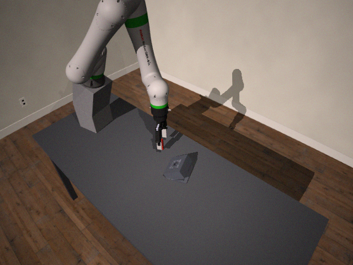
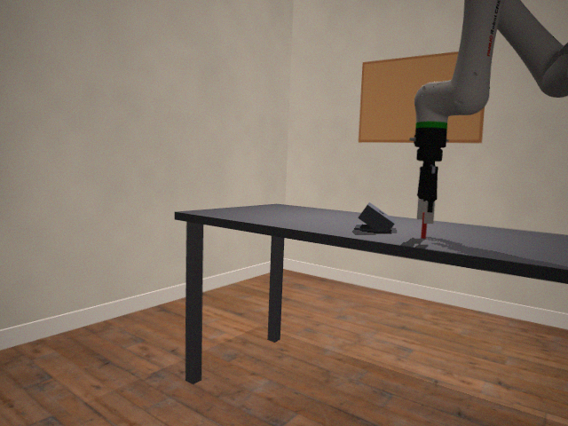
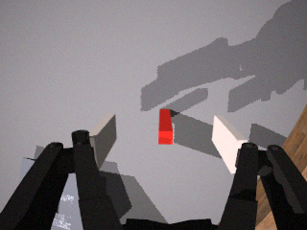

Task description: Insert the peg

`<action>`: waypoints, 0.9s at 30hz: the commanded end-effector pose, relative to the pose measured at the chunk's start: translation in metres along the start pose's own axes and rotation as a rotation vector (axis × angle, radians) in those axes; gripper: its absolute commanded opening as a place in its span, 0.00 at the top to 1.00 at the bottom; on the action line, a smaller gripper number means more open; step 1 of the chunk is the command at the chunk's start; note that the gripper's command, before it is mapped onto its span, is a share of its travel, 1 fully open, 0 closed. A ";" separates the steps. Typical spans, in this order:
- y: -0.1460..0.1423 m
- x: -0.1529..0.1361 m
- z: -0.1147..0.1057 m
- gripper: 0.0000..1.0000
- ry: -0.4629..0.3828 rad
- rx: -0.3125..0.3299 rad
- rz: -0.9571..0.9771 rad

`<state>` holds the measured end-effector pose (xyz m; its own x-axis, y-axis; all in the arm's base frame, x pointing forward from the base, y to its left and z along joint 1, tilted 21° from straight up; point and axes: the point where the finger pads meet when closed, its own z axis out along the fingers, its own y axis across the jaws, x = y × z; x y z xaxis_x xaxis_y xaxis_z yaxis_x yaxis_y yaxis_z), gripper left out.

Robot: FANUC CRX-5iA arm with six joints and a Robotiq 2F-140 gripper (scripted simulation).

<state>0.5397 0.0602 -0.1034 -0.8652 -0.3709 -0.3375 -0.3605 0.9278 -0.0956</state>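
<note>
Dark table [image 2: 256, 218]. Sloped panel [image 1: 180, 167] lies near, off to one side of the jaws. Gripper [image 3: 165, 133] points down, jaws spread, not touching anything. Red peg [image 3: 165, 126] stands upright on the table, midway between them.

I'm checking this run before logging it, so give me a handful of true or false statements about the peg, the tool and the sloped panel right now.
1. The red peg stands upright on the table. True.
2. The peg sits in the hole of the sloped panel. False: it stands apart from the panel.
3. The tool straddles the peg with a gap on each side. True.
4. The tool is clamped on the peg. False: its fingers do not touch it.
5. The arm stands on a gray pedestal. True.
</note>
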 end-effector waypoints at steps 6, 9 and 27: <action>0.000 0.000 0.000 0.45 0.000 0.000 0.000; 0.000 0.000 0.000 0.50 0.000 0.000 0.000; 0.000 0.000 0.000 0.78 0.000 0.000 0.000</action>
<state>0.5397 0.0602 -0.1034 -0.8652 -0.3709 -0.3375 -0.3605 0.9278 -0.0956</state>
